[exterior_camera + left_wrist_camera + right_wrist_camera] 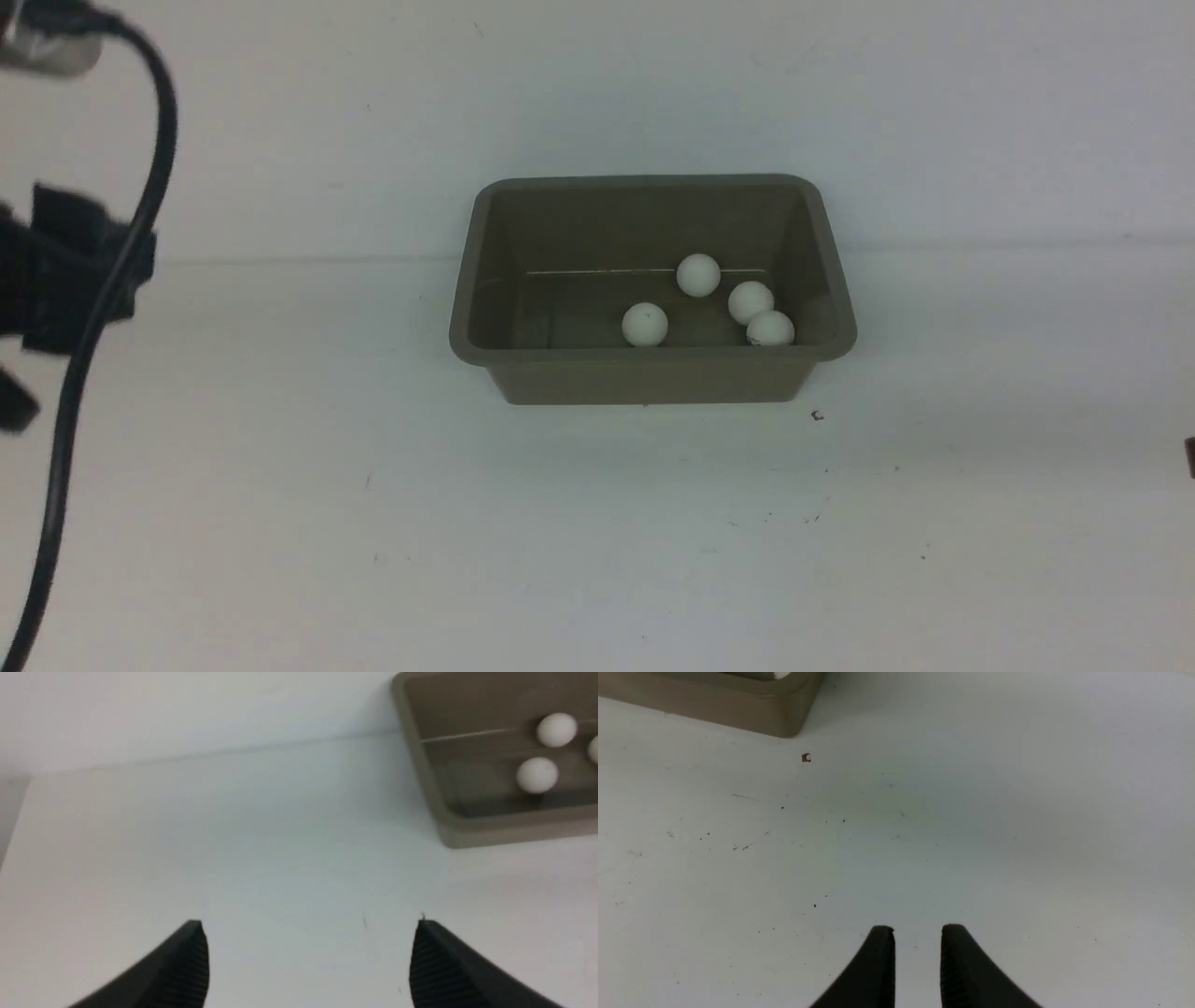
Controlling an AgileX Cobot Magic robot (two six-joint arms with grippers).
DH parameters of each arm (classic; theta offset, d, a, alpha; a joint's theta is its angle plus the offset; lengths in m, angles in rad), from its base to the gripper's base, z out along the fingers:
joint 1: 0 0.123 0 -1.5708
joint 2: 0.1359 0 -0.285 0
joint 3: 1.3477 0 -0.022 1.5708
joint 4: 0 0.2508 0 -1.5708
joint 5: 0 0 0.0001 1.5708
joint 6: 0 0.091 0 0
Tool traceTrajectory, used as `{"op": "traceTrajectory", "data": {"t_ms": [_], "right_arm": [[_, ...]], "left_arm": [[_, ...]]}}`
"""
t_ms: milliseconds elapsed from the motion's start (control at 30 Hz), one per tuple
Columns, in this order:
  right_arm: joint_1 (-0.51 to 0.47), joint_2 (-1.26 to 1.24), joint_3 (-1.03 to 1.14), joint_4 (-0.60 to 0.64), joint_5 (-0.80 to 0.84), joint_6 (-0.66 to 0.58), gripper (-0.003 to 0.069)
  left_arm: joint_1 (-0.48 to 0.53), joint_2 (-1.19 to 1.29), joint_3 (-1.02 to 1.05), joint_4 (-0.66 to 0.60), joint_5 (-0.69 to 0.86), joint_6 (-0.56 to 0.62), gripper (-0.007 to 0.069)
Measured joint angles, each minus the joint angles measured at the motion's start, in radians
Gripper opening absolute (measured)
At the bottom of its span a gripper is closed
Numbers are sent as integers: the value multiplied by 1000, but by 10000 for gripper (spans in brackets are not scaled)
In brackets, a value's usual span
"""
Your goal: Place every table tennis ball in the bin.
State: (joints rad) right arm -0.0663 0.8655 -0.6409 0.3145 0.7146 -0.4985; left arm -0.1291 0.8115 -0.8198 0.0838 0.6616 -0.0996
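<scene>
The taupe bin (653,356) stands mid-table with several white table tennis balls inside it: one (698,274) toward the back, one (645,324) near the front wall, and two touching (751,301) (770,329) at the right. The left wrist view shows the bin (467,821) and three of the balls (556,730) (537,775). My left gripper (310,924) hovers over bare table to the left of the bin, open wide and empty. My right gripper (918,927) hangs over bare table right of the bin's corner (738,709), its jaws a narrow gap apart with nothing between.
A black cable (93,308) and the blurred dark left arm (65,271) fill the front view's left edge. A small brown speck (818,415) lies on the white table near the bin's front right corner. The table meets a white wall behind the bin.
</scene>
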Motion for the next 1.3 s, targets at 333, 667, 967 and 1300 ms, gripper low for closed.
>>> {"op": "traceTrajectory", "data": {"t_ms": [333, 667, 967, 1300], "right_arm": [[0, 0, 0, 0, 0, 0, 138], [0, 0, 0, 0, 0, 0, 138], [0, 0, 0, 0, 0, 0, 138], [0, 0, 0, 0, 0, 0, 138]], "left_arm": [[85, -395, 602, -14, -487, 11, 520], [154, -643, 792, -30, -480, 17, 520], [157, -754, 845, -42, -421, 2, 520], [157, -823, 848, -84, -311, -8, 520]]}}
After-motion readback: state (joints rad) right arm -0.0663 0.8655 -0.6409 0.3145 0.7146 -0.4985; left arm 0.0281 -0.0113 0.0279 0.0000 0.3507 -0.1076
